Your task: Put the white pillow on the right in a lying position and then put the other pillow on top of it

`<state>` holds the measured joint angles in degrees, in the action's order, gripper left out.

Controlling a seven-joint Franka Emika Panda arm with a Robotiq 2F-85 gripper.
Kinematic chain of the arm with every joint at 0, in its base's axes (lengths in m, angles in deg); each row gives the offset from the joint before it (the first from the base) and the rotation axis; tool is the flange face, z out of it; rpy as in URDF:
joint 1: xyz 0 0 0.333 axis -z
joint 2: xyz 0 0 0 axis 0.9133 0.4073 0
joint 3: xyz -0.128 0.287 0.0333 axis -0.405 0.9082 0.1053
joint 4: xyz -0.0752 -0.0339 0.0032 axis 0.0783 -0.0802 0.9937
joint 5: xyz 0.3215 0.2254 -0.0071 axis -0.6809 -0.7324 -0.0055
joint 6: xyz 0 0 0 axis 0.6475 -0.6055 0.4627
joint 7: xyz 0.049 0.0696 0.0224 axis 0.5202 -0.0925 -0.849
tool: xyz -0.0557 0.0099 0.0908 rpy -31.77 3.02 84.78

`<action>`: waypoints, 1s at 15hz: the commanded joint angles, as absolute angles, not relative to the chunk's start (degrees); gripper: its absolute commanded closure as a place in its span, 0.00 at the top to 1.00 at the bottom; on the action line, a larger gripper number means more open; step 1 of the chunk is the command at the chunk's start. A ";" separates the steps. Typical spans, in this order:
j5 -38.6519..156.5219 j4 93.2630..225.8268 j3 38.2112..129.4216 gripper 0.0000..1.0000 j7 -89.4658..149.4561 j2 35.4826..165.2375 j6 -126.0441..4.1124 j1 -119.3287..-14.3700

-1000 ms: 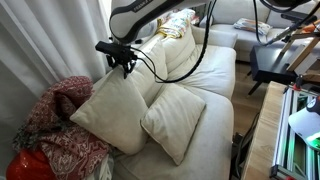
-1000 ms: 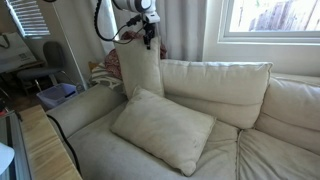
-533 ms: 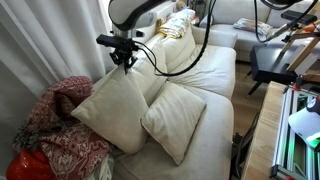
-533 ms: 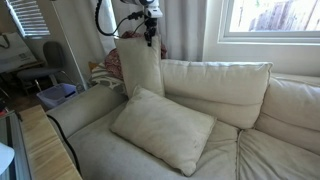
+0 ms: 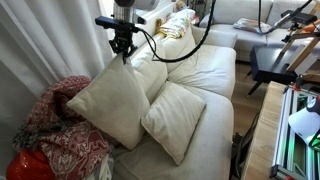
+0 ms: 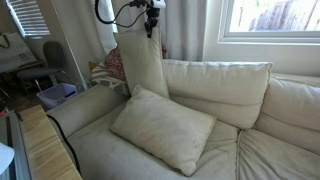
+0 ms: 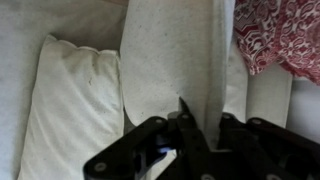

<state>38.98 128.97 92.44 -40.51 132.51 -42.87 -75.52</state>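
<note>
You had the black gripper (image 5: 122, 53) closed on the top corner of the flatter cream-white square fabric pillow (image 5: 105, 100), with the cloth pinched between its fingers in the wrist view (image 7: 170, 50). That pillow stood upright at the armrest end of the cream upholstered sofa (image 6: 230, 90). The plumper cream-white square fabric pillow (image 6: 160, 130) lay on the sofa's seat, tilted against its back cushions. A red patterned cloth (image 5: 60, 125) sat just beyond the sofa's armrest.
</note>
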 commanded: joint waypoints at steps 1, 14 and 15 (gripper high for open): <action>34.97 130.65 93.86 0.04 -41.33 126.42 -44.07 -73.64; 36.85 140.66 89.30 0.04 -42.34 109.17 -51.07 -71.47; 37.73 141.72 88.61 0.04 -41.69 108.21 -51.08 -71.33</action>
<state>37.68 135.41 89.34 -43.69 114.00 -49.09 -72.55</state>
